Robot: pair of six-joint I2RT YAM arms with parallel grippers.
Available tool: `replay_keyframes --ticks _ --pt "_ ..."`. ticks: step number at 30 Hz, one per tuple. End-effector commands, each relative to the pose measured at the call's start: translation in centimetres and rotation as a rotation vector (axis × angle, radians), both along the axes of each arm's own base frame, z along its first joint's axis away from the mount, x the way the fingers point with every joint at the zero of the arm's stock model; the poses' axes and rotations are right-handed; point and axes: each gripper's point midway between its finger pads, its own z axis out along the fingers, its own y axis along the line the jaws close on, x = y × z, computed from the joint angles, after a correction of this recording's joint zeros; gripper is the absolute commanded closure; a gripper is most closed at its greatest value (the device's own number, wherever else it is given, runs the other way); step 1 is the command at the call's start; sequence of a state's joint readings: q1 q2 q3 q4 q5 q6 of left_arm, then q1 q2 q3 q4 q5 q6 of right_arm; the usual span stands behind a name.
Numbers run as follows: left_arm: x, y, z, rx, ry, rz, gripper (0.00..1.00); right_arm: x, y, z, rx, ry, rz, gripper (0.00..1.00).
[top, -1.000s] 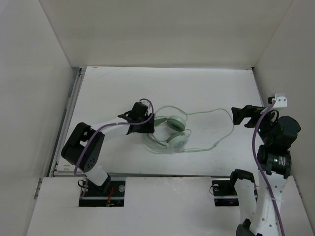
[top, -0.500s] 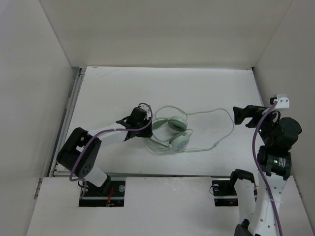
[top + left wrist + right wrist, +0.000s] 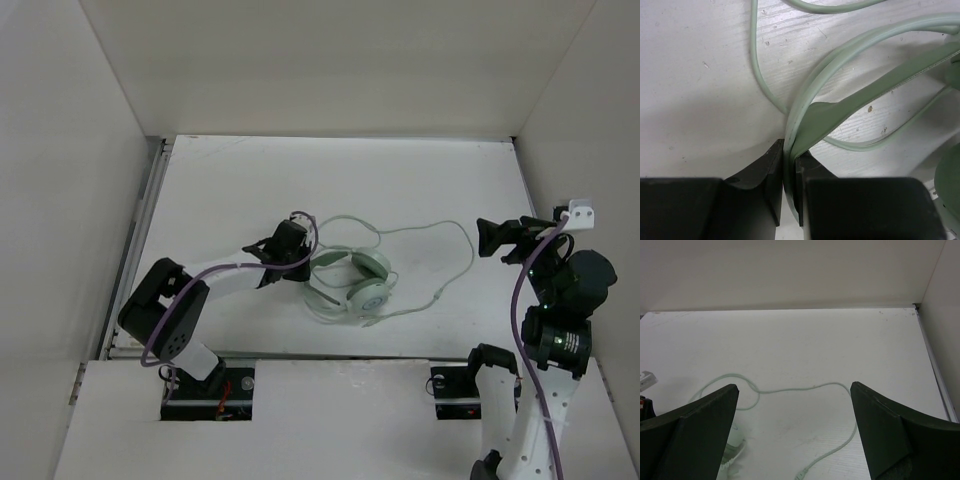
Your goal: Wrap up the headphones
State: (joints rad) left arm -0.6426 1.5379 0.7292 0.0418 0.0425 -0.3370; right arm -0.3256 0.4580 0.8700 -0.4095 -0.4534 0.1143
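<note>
Since my left gripper point(image 3: 790, 170) pinched the headphones point(image 3: 366, 282) by the headband point(image 3: 855, 105), I judged: anchor firmly. The right gripper point(image 3: 794, 387), agape and empty, was to gather the cable point(image 3: 812, 387).

No legible text anywhere

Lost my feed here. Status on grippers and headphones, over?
Left gripper shut on headphones at the headband. Right gripper open, holding nothing. Cable loose, unwrapped. Nothing in the way.
</note>
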Motion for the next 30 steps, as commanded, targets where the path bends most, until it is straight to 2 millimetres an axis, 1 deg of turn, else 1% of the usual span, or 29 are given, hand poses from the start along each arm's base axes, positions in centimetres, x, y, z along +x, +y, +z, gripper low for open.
replay_keyframes --ticks 1,4,6,7,8,13,16,18,20,21,22,24,27,30 --pt "-1.5 1.2 -1.0 0.097 0.064 -0.032 1.00 0.0 0.2 1.0 0.000 -0.045 0.007 0.00" --pt "0.6 0.6 1.7 0.091 -0.017 -0.044 1.00 0.2 0.1 0.8 -0.003 -0.036 0.010 0.00" --pt "2.0 0.2 3.8 0.086 -0.073 -0.052 1.00 0.3 0.7 0.6 -0.007 -0.028 0.042 0.00" --pt "3.3 0.1 5.8 0.070 -0.118 -0.049 1.00 0.4 1.4 0.4 -0.012 -0.016 0.078 0.00" --pt "3.7 0.0 6.5 0.063 -0.132 -0.047 1.00 0.4 1.6 0.3 -0.016 -0.013 0.091 0.00" --pt "7.8 0.3 14.5 -0.002 -0.291 -0.011 1.00 0.8 3.7 -1.1 -0.092 0.031 0.214 0.00" --pt "9.8 0.7 20.4 -0.046 -0.404 0.007 1.00 1.3 4.9 -0.9 -0.131 0.029 0.279 0.00" --pt "10.5 0.9 24.0 -0.071 -0.472 0.005 1.00 1.8 5.8 -0.3 -0.146 0.014 0.320 0.00" --pt "11.0 1.5 27.5 -0.085 -0.542 0.004 1.00 2.4 6.6 0.4 -0.155 -0.004 0.354 0.00" --pt "11.4 2.3 30.0 -0.091 -0.593 0.014 1.00 2.9 7.2 1.0 -0.163 -0.026 0.378 0.00" --pt "11.6 2.8 31.2 -0.094 -0.617 0.023 1.00 3.1 7.6 1.3 -0.167 -0.038 0.391 0.00" --pt "12.1 4.3 34.6 -0.111 -0.677 0.054 1.00 3.6 8.8 1.8 -0.175 -0.066 0.434 0.00" --pt "12.3 6.6 39.8 -0.154 -0.756 0.101 1.00 4.0 11.5 1.4 -0.203 -0.079 0.532 0.00" --pt "11.9 8.5 45.0 -0.209 -0.840 0.140 1.00 4.5 14.9 0.6 -0.265 -0.102 0.638 0.00"
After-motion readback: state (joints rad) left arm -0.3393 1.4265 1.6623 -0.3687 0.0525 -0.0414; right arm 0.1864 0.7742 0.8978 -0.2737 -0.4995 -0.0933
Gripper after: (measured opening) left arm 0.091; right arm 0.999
